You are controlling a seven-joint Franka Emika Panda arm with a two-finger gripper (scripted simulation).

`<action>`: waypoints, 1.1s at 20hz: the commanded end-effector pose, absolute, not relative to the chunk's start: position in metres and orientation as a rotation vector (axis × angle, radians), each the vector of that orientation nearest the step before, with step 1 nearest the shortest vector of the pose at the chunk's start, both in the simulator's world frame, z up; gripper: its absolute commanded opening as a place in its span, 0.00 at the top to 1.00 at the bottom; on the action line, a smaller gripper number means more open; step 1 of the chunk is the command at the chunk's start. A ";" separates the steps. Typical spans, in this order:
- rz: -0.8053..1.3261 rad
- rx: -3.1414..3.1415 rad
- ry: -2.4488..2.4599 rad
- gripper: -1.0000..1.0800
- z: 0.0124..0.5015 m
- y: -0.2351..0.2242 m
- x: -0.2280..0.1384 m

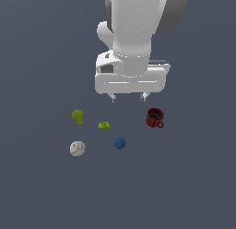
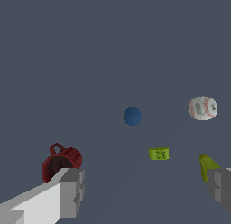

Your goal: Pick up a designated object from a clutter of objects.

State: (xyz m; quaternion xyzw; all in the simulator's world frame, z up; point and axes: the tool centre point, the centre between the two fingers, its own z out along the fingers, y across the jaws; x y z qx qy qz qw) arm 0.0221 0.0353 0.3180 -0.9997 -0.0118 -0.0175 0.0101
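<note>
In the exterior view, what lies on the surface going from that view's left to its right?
baseball → pear-like lump → small block → blue ball → red mug. The baseball and the lump are nearly level in the order; the baseball's edge starts marginally further left.

No readable text, label, brand, number or sign appears in either view. The white baseball point(image 1: 77, 148) shows red stitching and a few small dark marks on its skin, but they are too small and blurred to read as letters. The small yellow-green block point(image 2: 159, 153) carries faint darker marks on the face seen in the wrist view; these may be print, yet nothing can be made out. The blue ball point(image 1: 120, 143), the dark red mug point(image 1: 155, 117) and the yellow-green pear-like lump point(image 1: 78, 117) are plain. The robot arm's white casing bears no marking, and the grey counter point(image 1: 184, 186) is unmarked.
</note>
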 end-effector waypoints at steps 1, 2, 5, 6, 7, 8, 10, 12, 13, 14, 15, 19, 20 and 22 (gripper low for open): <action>-0.055 -3.121 -0.037 0.04 0.318 0.035 0.022; -0.055 -3.121 -0.037 0.04 0.318 0.035 0.022; -0.064 -3.129 -0.047 0.04 0.319 0.035 0.024; -0.069 -3.133 -0.053 0.04 0.319 0.034 0.025; -0.076 -3.138 -0.060 0.04 0.320 0.034 0.026; -0.083 -3.144 -0.068 0.04 0.320 0.034 0.027; -0.094 -3.153 -0.080 0.04 0.322 0.035 0.029; -0.100 -3.157 -0.088 0.04 0.324 0.036 0.029; -0.101 -3.158 -0.089 0.04 0.325 0.036 0.028; -0.101 -3.158 -0.089 0.04 0.325 0.037 0.028; -0.100 -3.157 -0.088 0.04 0.325 0.036 0.028; -0.095 -3.154 -0.080 0.04 0.319 0.031 0.032; -0.094 -3.153 -0.077 0.04 0.317 0.029 0.033; -0.091 -3.151 -0.069 0.04 0.312 0.023 0.037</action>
